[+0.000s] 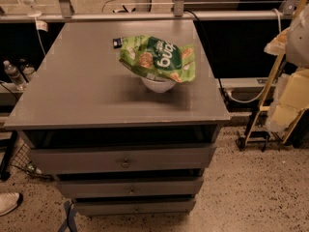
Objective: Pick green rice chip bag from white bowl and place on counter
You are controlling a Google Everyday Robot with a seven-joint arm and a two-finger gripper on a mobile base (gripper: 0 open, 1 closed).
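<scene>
The green rice chip bag (159,58) lies across the top of the white bowl (157,85) and overhangs it on both sides, so only the bowl's lower part shows. The bowl stands right of centre towards the front of the grey counter (82,91), which tops a drawer cabinet. My gripper (288,98) shows as pale white and yellowish parts at the right edge of the camera view. It is off the counter's right side, well apart from the bag and bowl, and holds nothing that I can see.
A small black object (117,42) lies just behind the bag's left end. A metal rail (145,16) runs behind the counter. Water bottles (14,74) stand to the left. A yellow frame (263,105) and cables are on the right. A white shoe (7,202) is on the floor at bottom left.
</scene>
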